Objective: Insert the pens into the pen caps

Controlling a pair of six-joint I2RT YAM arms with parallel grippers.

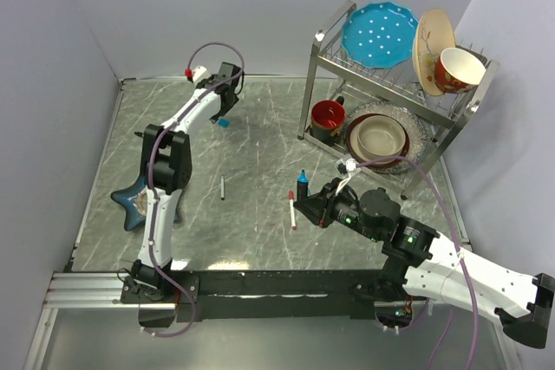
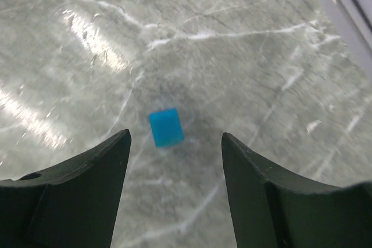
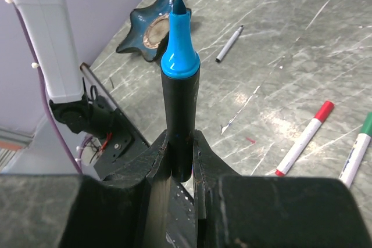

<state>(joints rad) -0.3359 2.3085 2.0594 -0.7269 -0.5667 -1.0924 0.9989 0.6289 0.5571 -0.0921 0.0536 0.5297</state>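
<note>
Blue-tipped marker point(image 3: 179, 85), black in the barrel, stands tip-up in the right claw point(image 3: 181, 155), whose jaws are pressed onto its lower end, near the middle of the desk point(image 1: 260, 153). Just beside it a red pen point(image 3: 304, 139) and a green pen point(image 3: 360, 146) lie flat, close but apart. A thinner pen point(image 1: 222, 187) lies farther left, toward a star-shaped dish point(image 1: 139, 199) — its colour is silver-grey, with a dark end. Toward the far left, the left claw point(image 2: 175, 137) hangs over the blue cap point(image 2: 166, 128), jaws spread to either side and not touching it — the cap seems to rest on the desk, though that view is blurred.
</note>
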